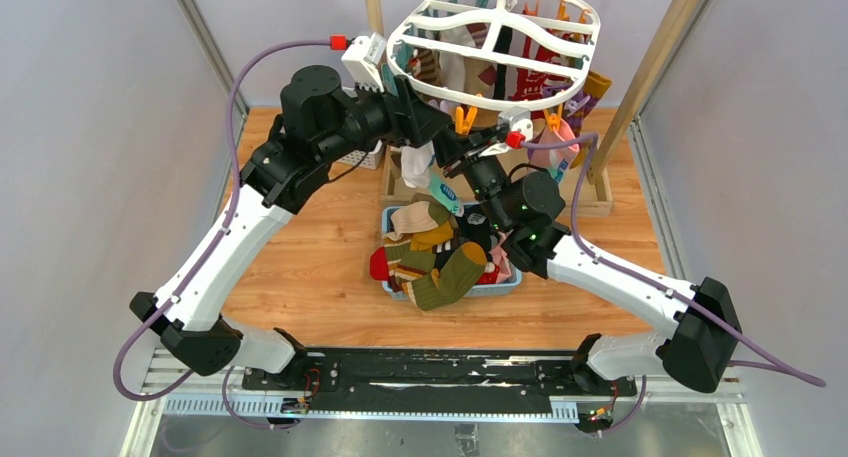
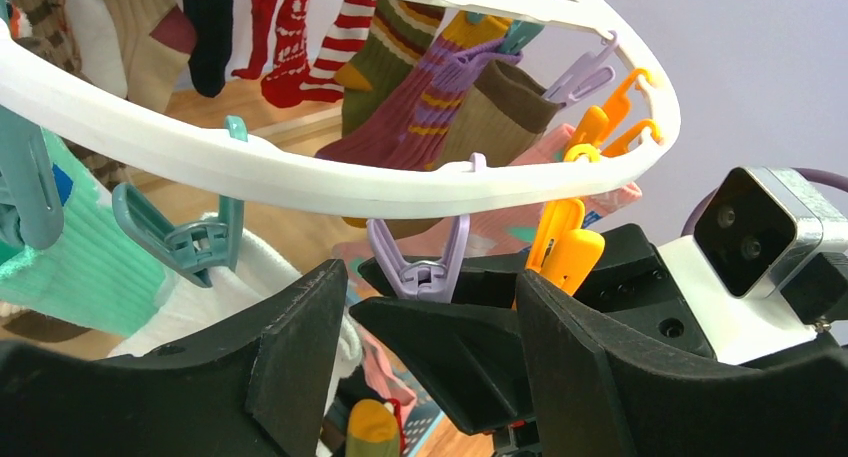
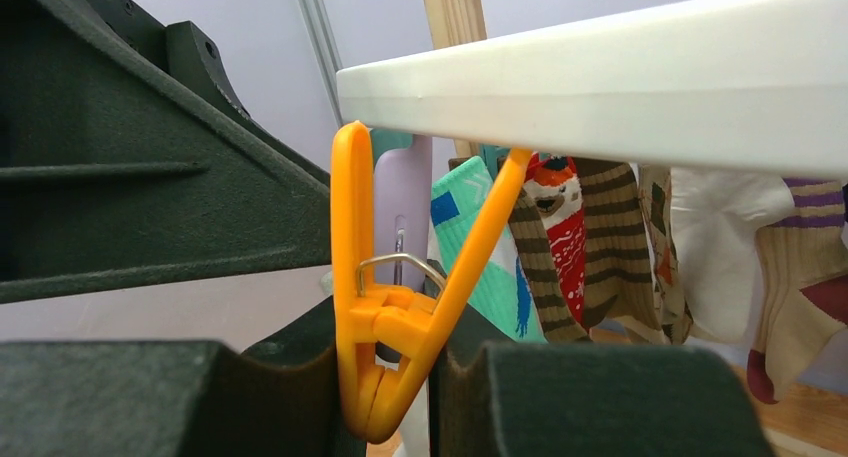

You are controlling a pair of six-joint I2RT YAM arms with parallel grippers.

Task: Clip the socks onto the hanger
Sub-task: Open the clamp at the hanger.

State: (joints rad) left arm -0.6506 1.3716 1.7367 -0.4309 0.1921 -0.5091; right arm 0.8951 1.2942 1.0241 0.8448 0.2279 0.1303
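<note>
- Pinching the orange clothespin (image 3: 385, 317) with my right jaws: they press on both sides of its lower body, so I read them as clamped on it.
- That pin hangs from the near rim of the hanger (image 2: 300, 172). Its long axis runs 12 to 6, with the two arms spread at 12 and the closed end at 6, down between my right jaws.
- My left jaws stand apart, and I see nothing pinched between them. A purple clothespin (image 2: 418, 267) dangles beyond the gap.
- A white sock (image 1: 417, 165) hangs just under my left jaws and lies against the inner face of one. I cannot tell whether a pin carries it.
- From my left jaws the orange clothespin lies at about 3 o'clock, just beside. The right arm is the nearer one, being on it already.
- Several hung socks (image 2: 400, 107) line the far rim. The loose socks (image 1: 440, 267) are heaped in the blue basket (image 1: 500, 285) on the counter (image 1: 320, 267), at 6 o'clock from the hanger.
- I judge the next move depends on bringing a sock's cuff across to the pin's 6 o'clock end.
</note>
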